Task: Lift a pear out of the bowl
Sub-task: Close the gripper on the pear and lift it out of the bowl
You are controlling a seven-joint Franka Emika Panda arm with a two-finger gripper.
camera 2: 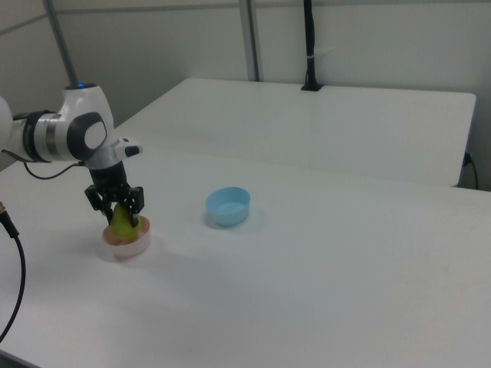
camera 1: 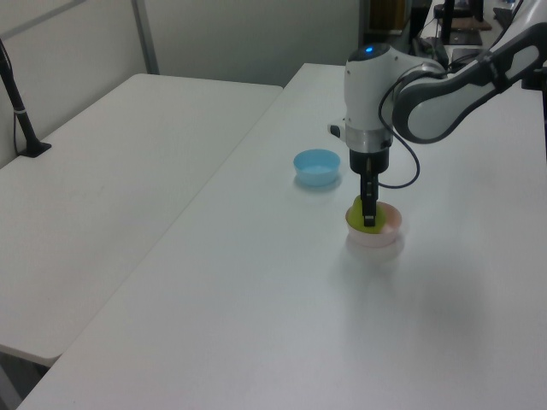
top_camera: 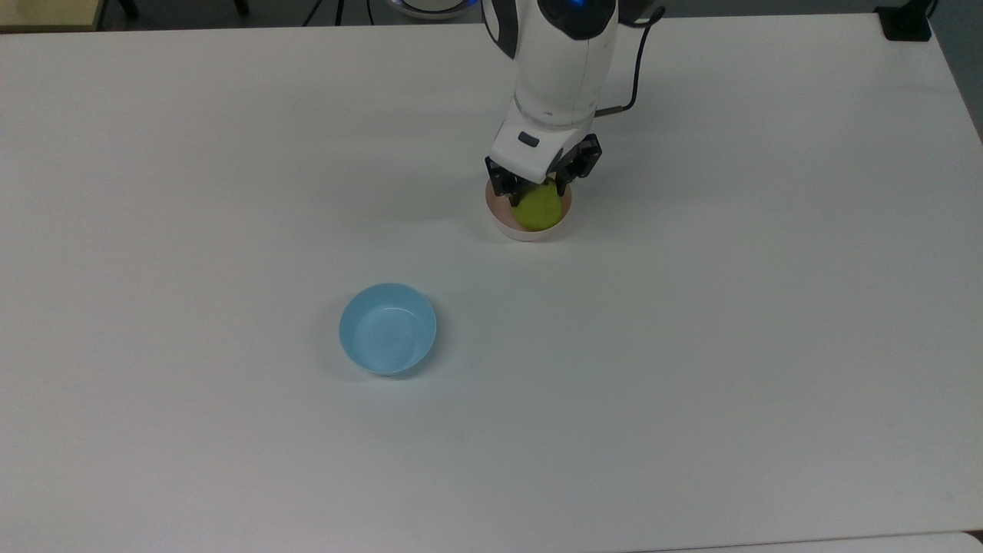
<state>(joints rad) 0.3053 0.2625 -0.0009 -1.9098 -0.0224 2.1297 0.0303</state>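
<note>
While down over pink bowl (top_camera: 528,229): gripper (top_camera: 540,190), fingers clamped on pear (top_camera: 537,208). Pear w/ base just above or inside bowl rim, cannot tell which. Grasp done, by the look; lift clear of bowl left. Blue bowl (top_camera: 388,329) well apart, empty.

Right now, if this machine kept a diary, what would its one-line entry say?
stage: lifting | tool: shut on pear | pear: partly above pink bowl | blue bowl: empty, apart on table
</note>
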